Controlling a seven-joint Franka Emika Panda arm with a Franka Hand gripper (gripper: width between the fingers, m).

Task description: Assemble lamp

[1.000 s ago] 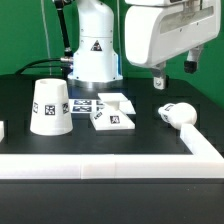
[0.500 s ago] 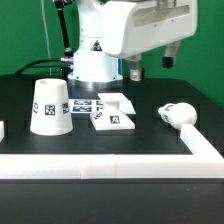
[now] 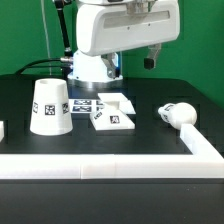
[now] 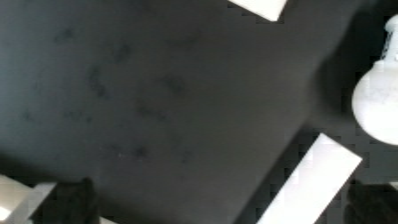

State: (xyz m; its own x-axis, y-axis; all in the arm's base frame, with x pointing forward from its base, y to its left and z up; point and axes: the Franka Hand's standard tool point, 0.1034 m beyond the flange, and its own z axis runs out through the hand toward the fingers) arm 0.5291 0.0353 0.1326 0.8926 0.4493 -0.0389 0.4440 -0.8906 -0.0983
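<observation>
The gripper (image 3: 133,64) hung high, fingers apart, holding nothing. The shade (image 3: 50,106), base (image 3: 112,119) and bulb (image 3: 178,114) sat apart on the table (image 3: 150,138), with room to grab each one. The blurry wrist view probably showed the bulb.

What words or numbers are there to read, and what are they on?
No words, numbers or brand names can be read.
Shade: a black-and-white square tag, a pattern, not letters.
Base: the same kind of tag.
Bulb: a tag too small to make out.
Marker board: square tags, no letters.
Wrist view: nothing written.
</observation>
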